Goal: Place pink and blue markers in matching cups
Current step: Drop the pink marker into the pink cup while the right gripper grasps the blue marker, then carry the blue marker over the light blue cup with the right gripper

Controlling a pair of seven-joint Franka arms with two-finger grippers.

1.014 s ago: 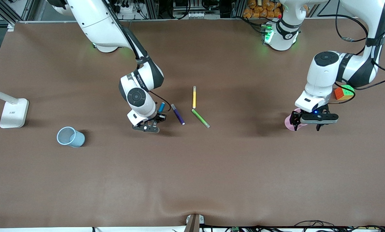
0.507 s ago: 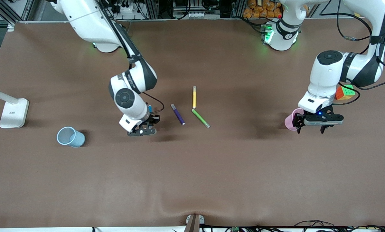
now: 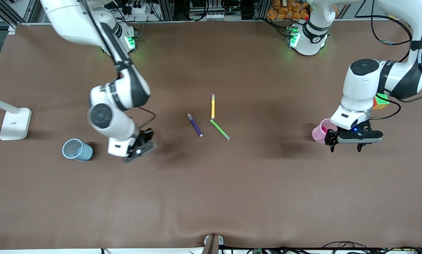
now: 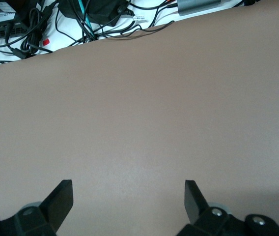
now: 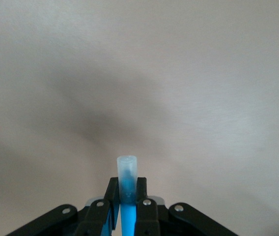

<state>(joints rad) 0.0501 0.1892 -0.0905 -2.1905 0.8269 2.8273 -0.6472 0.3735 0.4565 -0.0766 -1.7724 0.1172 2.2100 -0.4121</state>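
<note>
Right gripper (image 5: pixel 128 209) pinching blue marker (image 5: pixel 126 183) mid-barrel, blue cup (image 3: pixel 77 150) close beside. Light, stiff, bit slick. Left gripper (image 4: pixel 128 196) wide, empty, beside pink cup (image 3: pixel 321 130).

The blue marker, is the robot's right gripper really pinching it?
Touching. The right wrist view shows the right gripper with its fingers pressed against both sides of the blue marker.

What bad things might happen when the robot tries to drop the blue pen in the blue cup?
1. The blue marker is pinched low by the right gripper, so it might tilt or slip.
2. The blue cup is small and looks light; a marker that lands on its rim could miss or tip it.
3. The left gripper, open, hangs close beside the pink cup and may nudge it.
</note>
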